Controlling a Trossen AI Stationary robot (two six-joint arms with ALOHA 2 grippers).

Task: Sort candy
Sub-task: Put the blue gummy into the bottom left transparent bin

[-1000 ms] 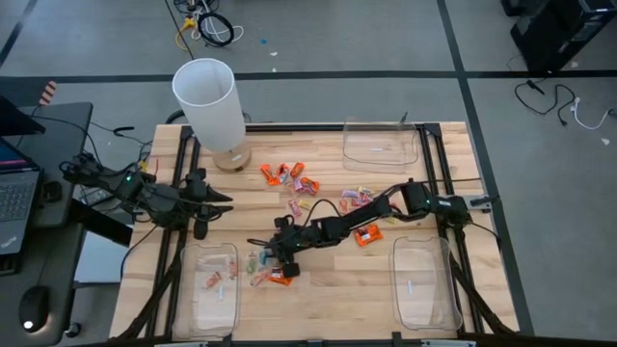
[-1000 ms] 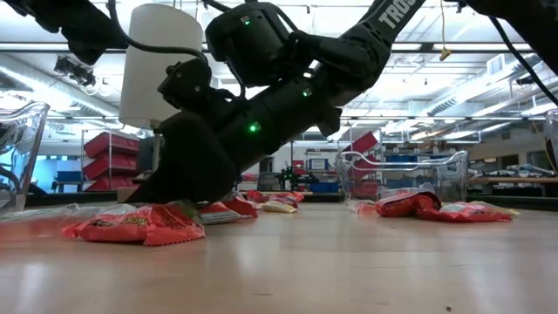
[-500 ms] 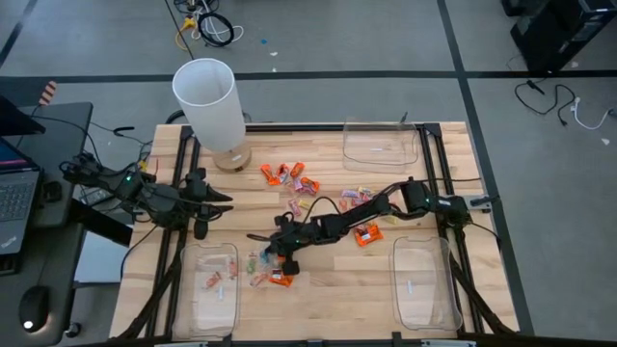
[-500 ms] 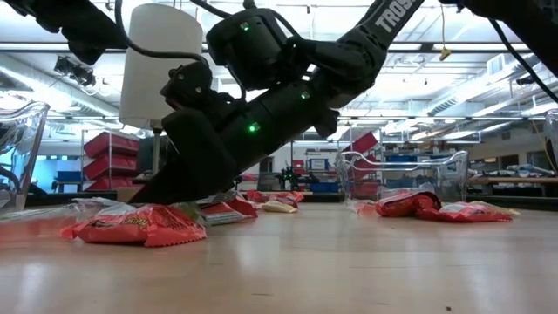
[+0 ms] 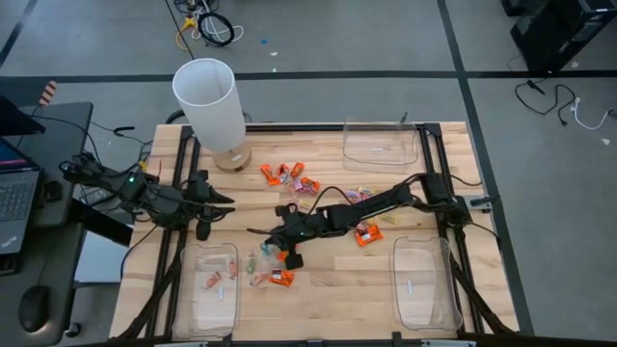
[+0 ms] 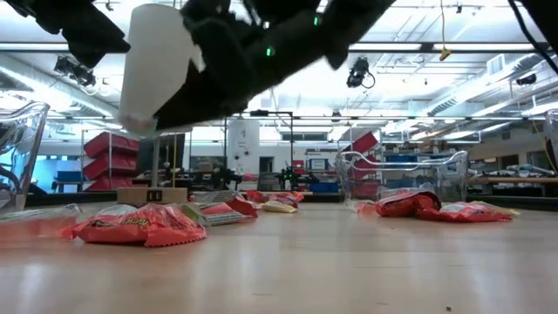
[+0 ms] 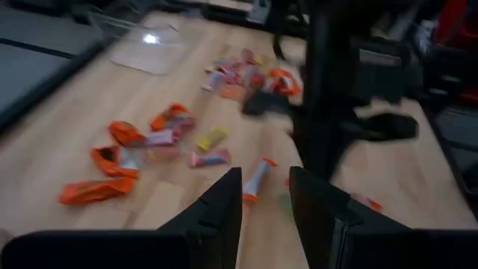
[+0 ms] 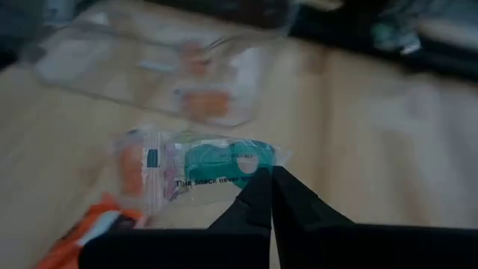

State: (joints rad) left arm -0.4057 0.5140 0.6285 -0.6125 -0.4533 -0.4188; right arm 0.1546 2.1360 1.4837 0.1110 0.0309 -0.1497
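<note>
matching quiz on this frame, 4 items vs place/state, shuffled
1. white cylinder
2. left gripper
3. right gripper
4. tray by the left arm

a. fingers apart, at the table's left edge
b. has a few candies in it
c. stands upright at a table corner
d. fingers together, up off the table near its middle

Pairs: 1-c, 2-a, 3-d, 4-b
</note>
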